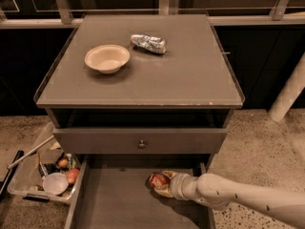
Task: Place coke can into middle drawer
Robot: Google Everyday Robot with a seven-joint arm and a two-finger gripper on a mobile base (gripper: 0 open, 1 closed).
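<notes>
Nearly there imo. White arm's two-finger gripper [162, 184] reaches down inside wide grey middle drawer [114, 205], which stands open. Small red aluminium coke can [156, 179] sits right at gripper tip, between opening fingers, looks tipped on side. Can't really tell if can touches drawer floor under gripper yet. Left to do: finish letting go, pull arm out.
</notes>
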